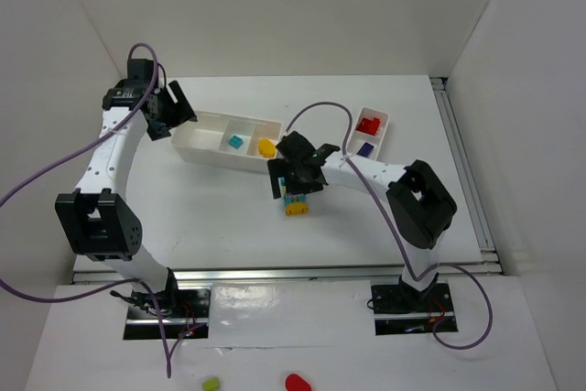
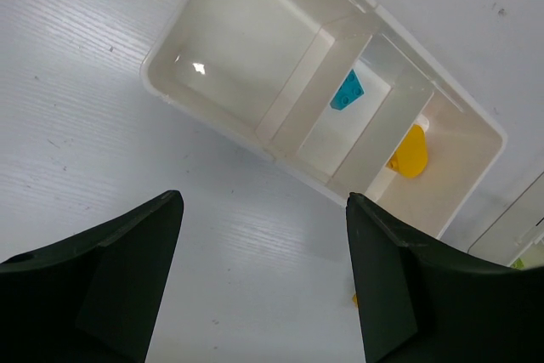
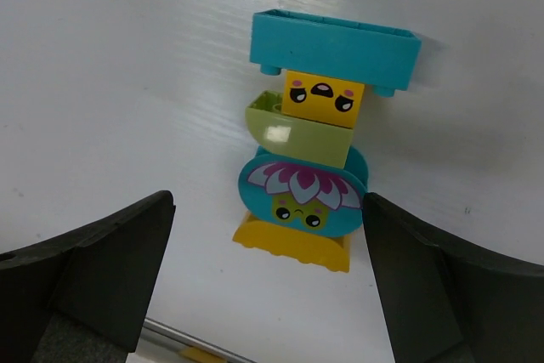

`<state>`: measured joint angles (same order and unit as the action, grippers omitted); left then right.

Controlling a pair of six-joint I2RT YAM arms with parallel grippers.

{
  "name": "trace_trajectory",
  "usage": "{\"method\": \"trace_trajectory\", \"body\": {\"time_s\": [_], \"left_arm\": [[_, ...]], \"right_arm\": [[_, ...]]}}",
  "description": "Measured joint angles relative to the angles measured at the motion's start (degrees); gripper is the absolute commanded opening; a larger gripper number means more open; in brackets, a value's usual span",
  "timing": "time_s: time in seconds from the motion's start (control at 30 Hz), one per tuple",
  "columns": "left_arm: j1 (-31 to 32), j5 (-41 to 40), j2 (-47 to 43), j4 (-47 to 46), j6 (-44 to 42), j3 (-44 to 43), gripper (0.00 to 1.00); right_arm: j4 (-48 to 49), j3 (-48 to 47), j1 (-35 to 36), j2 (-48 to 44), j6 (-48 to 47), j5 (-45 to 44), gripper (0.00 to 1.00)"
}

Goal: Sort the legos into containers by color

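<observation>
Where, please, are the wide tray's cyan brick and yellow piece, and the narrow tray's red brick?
cyan brick (image 2: 346, 91), left wrist view, its top face.
yellow piece (image 2: 410, 152), left wrist view, its middle.
red brick (image 1: 369, 124), top view, its middle.

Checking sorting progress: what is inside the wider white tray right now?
In the wider tray, the big compartment holds nothing, the middle one holds a cyan brick, and the end one holds a yellow piece. The side of that piece nearest the divider is partly hidden by it.
</observation>
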<state>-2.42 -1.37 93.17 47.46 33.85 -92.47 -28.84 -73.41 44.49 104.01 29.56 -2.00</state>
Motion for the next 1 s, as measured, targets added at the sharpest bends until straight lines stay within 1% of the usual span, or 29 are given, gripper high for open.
{"method": "trace_trajectory", "body": {"time_s": [0.07, 0.2, 0.43, 0.57, 0.63, 0.67, 0.7, 0.73, 0.8, 0.87, 0.9, 1.0], "left_arm": [[0.00, -0.02, -0.37, -0.07, -0.46, 0.15, 0.87], [0.00, 0.00, -0.96, -0.02, -0.63, 0.61, 0.87], [0.24, 0.15, -1.29, -0.17, -0.74, 0.98, 0.87], [0.70, 0.59, -1.31, -0.28, -0.83, 1.05, 0.87], [1.07, 0.96, -1.42, -0.68, -0.90, 1.49, 0.87], [1.27, 1.09, -1.42, -0.76, -0.90, 1.66, 0.87], [1.46, 1.29, -1.42, -0.79, -0.90, 1.81, 0.87], [1.57, 1.60, -1.42, -0.79, -1.01, 1.92, 0.87], [1.84, 2.75, -1.44, -0.79, -2.03, 1.97, 0.87], [2.19, 5.33, -1.55, -0.92, -3.48, 1.97, 0.87], [2.36, 7.26, -1.57, -1.01, -4.24, 1.97, 0.87], [3.39, 16.28, -1.55, -1.20, -6.71, 1.97, 0.86]], "right_arm": [[-0.39, -0.35, 0.00, 1.29, 0.09, -0.94, 0.93], [-1.33, -0.24, -0.09, 2.36, 1.36, -1.75, 0.86], [-2.34, -0.07, 0.00, 3.08, 2.36, -3.15, 0.85], [-2.47, -0.96, 0.00, 5.60, 2.47, -4.90, 0.85], [-2.51, -2.69, 0.00, 7.89, 2.32, -5.81, 0.80], [-2.91, -3.85, 0.00, 8.66, 2.27, -6.36, 0.68], [-2.75, -4.44, 0.09, 9.05, 2.23, -6.60, 0.62], [-2.64, -4.81, 0.13, 9.27, 2.19, -6.95, 0.56], [-2.73, -4.79, 0.26, 9.07, 2.36, -7.82, 0.49], [-2.38, -4.00, 0.33, 8.24, 2.05, -8.48, 0.49], [-1.62, -2.51, 0.35, 6.93, 1.64, -8.81, 0.48], [0.44, 4.22, 0.37, -0.22, -0.81, -9.18, 0.47]]}}
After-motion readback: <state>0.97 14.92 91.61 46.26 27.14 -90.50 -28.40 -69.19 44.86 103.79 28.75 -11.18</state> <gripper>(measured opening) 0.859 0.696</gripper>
